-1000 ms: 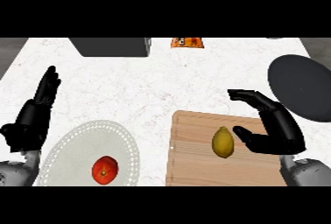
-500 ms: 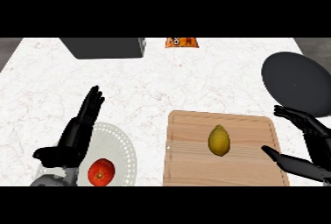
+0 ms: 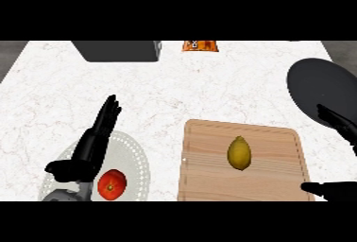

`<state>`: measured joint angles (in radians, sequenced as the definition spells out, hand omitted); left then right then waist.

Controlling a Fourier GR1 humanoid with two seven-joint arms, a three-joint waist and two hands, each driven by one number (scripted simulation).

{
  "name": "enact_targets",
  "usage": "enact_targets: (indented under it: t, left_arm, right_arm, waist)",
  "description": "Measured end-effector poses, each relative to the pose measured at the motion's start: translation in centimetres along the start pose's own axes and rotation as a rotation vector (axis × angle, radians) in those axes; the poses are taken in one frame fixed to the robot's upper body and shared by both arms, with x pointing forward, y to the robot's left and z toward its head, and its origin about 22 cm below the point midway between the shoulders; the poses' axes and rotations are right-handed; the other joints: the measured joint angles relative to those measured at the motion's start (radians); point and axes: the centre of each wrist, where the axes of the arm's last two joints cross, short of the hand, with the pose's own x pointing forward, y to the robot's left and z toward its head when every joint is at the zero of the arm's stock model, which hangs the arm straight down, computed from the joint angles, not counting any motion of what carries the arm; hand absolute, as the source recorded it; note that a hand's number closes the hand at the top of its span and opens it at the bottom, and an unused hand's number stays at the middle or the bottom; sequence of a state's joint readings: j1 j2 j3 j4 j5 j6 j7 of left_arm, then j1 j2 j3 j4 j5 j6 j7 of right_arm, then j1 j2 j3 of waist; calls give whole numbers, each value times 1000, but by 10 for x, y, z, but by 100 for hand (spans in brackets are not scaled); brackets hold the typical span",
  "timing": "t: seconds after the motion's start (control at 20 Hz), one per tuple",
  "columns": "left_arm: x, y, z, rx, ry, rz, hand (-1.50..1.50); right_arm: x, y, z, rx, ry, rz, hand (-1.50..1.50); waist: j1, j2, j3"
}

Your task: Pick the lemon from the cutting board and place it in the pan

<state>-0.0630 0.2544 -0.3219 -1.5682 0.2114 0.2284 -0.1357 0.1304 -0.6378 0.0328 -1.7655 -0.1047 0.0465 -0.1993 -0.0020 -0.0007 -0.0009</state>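
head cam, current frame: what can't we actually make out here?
- Right hand: cut off by the head view's right edge; only fingertips and the thumb near the bottom show, palm unseen.
- Pan: right side runs out of view; no handle visible.
- Dark box and orange item: cropped at the top edge, so I cannot identify them.
- White plate: partly covered by the left hand.
- Lemon on the cutting board: fully visible, untouched.

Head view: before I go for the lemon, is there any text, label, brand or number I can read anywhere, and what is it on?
No text can be read.
Orange packet at the counter's far edge: it has dark markings, too blurred to read.
Lemon, cutting board, pan, plate, tomato and dark box: no lettering shows.
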Motion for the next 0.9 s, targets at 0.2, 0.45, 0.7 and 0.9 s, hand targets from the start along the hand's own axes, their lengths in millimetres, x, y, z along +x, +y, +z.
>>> enact_targets:
  t: [0.2, 0.45, 0.7, 0.9]
  left_arm:
    - [-1, -6, -1, -7, -4, 4, 0]
    - [2, -4, -4, -22, -9, 6, 0]
    - [-5, -7, -6, -24, -4, 2, 0]
    - [-2, -6, -3, -17, -5, 4, 0]
  right_arm:
    - [21, 3, -20, 110, 63, 101, -150]
    - [32, 22, -39, 278, 164, 270, -150]
    - [39, 54, -58, 424, 230, 422, -150]
    - [37, 84, -65, 495, 281, 508, -150]
  waist:
    - [8, 1, 0]
    - [20, 3, -1]
    - [20, 4, -1]
    - [16, 2, 0]
